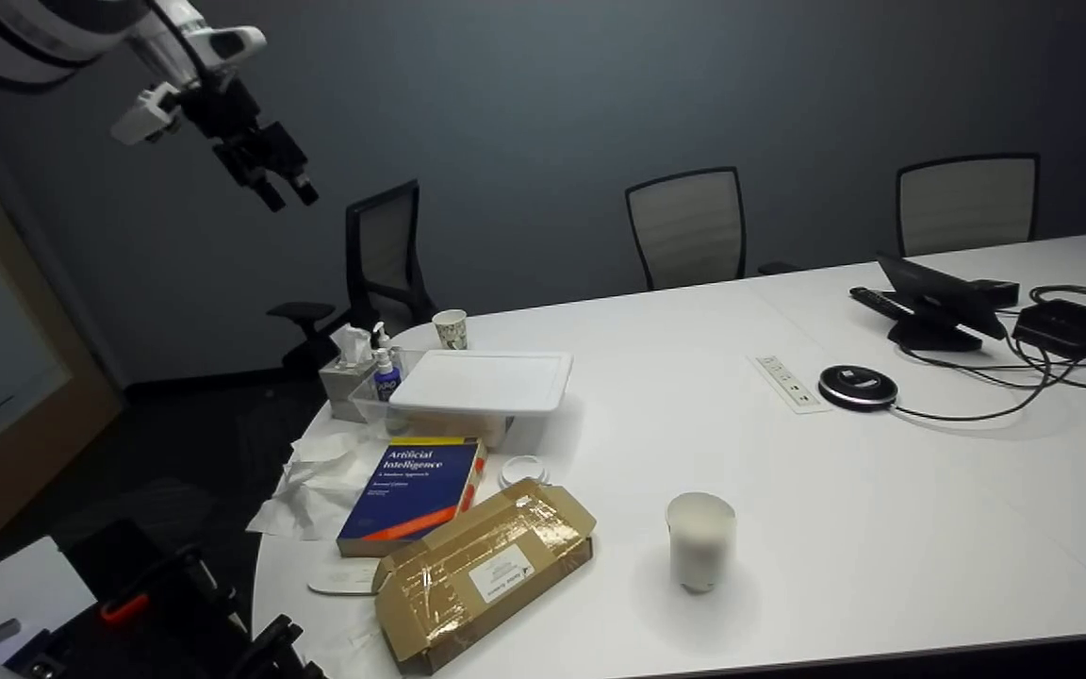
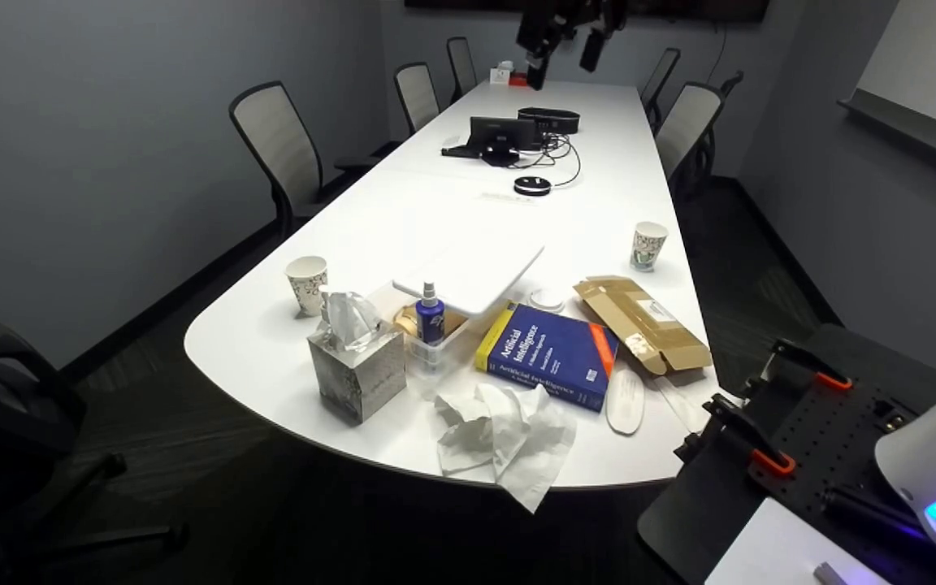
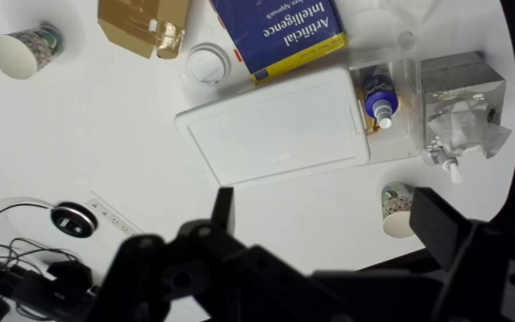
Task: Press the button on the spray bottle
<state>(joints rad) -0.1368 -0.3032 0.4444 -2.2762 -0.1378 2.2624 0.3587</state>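
The spray bottle is blue with a pale nozzle on top. It stands in the uncovered end of a clear plastic container [image 3: 414, 112]. It shows in both exterior views [image 1: 386, 380] [image 2: 431, 321] and in the wrist view [image 3: 380, 94]. In an exterior view its lower part shows through the container wall and looks whitish. My gripper [image 1: 288, 194] is high above the table, well apart from the bottle. It also shows in an exterior view [image 2: 564, 63] and in the wrist view [image 3: 324, 203]. Its fingers are wide apart with nothing between them.
A white lid [image 3: 275, 129] lies across the container. A silver tissue box [image 2: 358, 370] and a pump bottle [image 3: 441, 158] stand beside it. Patterned paper cups [image 3: 398, 210] [image 2: 647, 245], a blue book [image 2: 553, 349], a cardboard box [image 1: 486, 575] and crumpled paper [image 2: 504, 439] are around.
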